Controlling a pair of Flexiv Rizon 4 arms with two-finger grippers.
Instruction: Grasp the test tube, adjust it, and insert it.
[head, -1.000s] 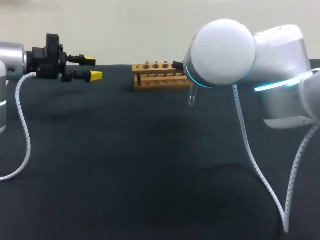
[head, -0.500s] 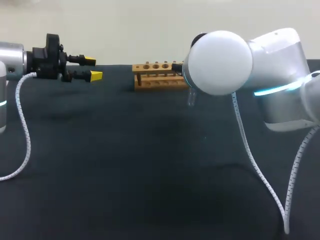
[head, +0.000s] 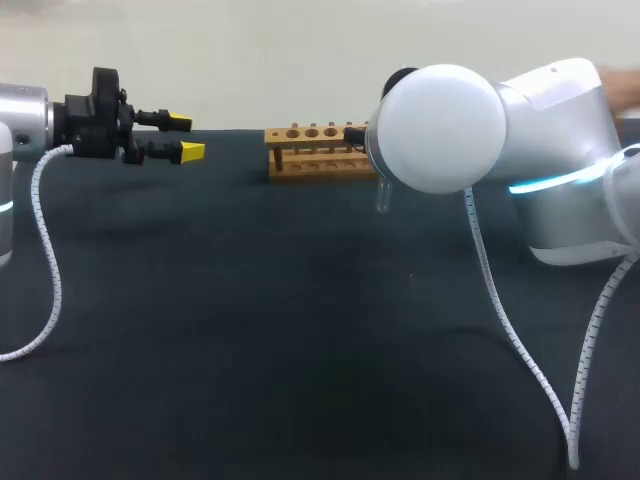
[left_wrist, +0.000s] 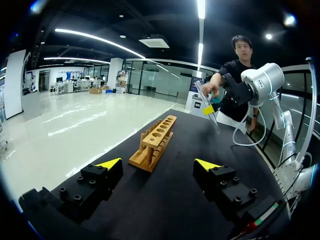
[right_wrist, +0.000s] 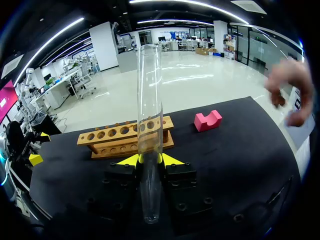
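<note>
Dark table (head: 250, 330), wooden rack (right_wrist: 125, 136), pink block (right_wrist: 208, 120)

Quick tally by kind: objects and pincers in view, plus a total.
Test tube: 1
Wooden rack: 1
Pink block: 1
Pincers: 2 (left pincer, right pincer)
Total: 5

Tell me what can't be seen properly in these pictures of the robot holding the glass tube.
- Head view: the right gripper is hidden behind its own arm's white joint; only the lower end of the test tube shows.
- Head view: the wooden rack has its right end covered by that arm; the pink block is hidden entirely.
- Right wrist view: a person's hand is blurred.
</note>
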